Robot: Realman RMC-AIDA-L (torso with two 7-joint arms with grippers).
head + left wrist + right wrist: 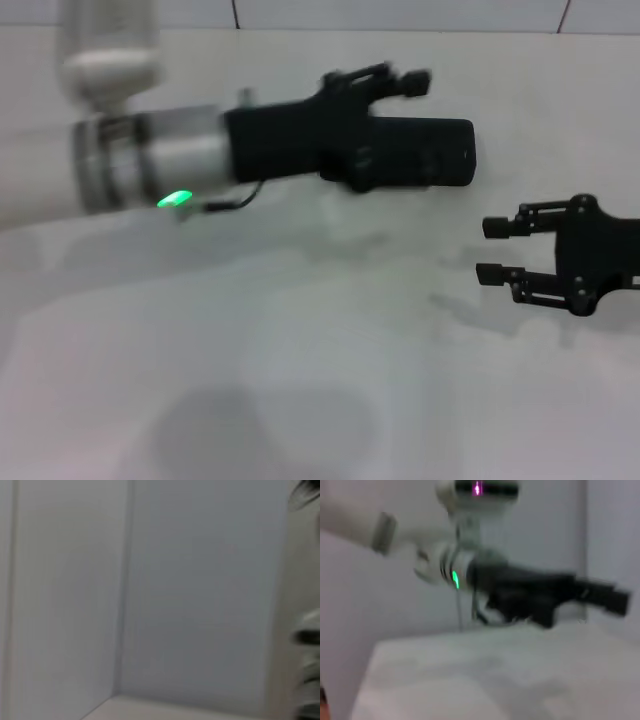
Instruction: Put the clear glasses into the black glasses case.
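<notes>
The black glasses case (440, 152) lies on the white table at the back centre, a dark rectangular block with rounded corners. My left gripper (395, 100) reaches in from the left and hovers over the case's near-left end, overlapping it so that contact is unclear. The right wrist view shows my left arm's wrist (455, 570) with a green light. My right gripper (490, 250) is open at the right edge, low over the table, in front of and right of the case, with nothing between its fingers. I cannot make out the clear glasses against the white surface.
The white table (300, 350) stretches forward from the case, with a soft shadow at the front centre. A white tiled wall (400, 15) borders the back. The left wrist view shows pale wall panels (190, 590), a bit of white surface at the bottom and blurred dark objects at the right edge.
</notes>
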